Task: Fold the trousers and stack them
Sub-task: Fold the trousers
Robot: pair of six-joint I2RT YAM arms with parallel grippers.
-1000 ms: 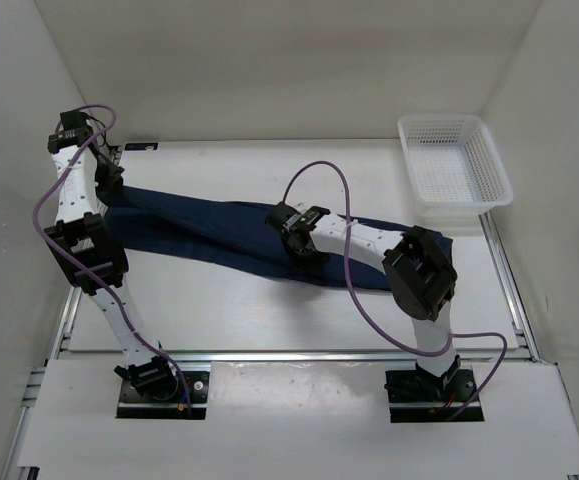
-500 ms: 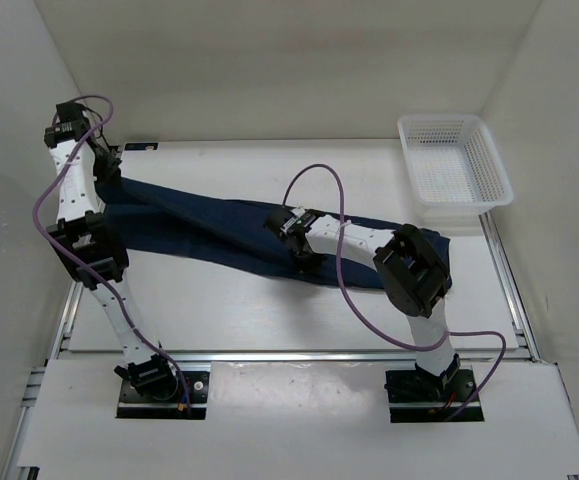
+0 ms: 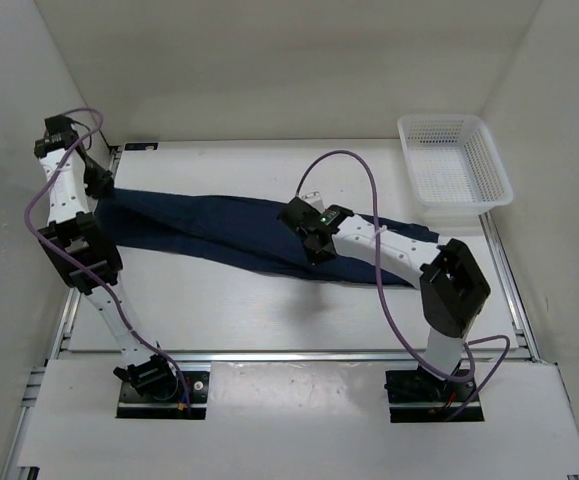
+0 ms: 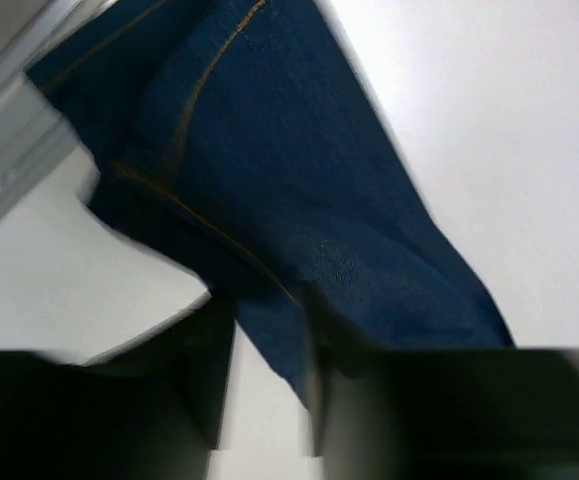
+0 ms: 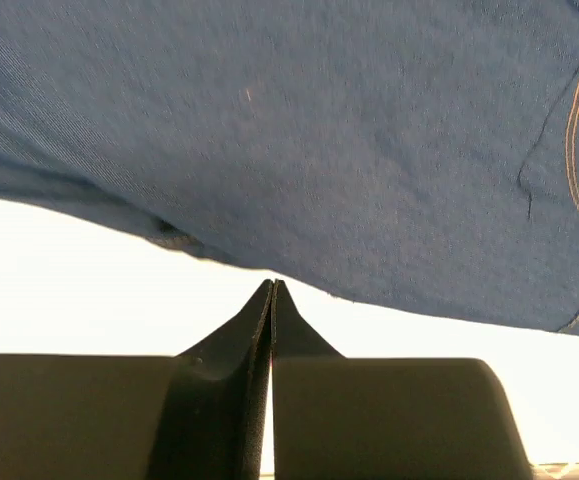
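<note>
Trousers (image 3: 209,225) beneath parted, empty left jaws, their edge just beyond pressed-together, empty right jaws

We find the trousers (image 3: 209,225) to be dark blue denim cloth, matt, with a fine woven grain and orange-brown thread seams, both plain in the wrist views. The basket (image 3: 454,165), upper right, is white plastic mesh. The table (image 3: 219,300) is white, smooth and matt. Its rails (image 3: 289,354) are bare metal with a dull sheen. The right gripper (image 5: 272,292) is black, smooth and matt, plastic by its look.
</note>
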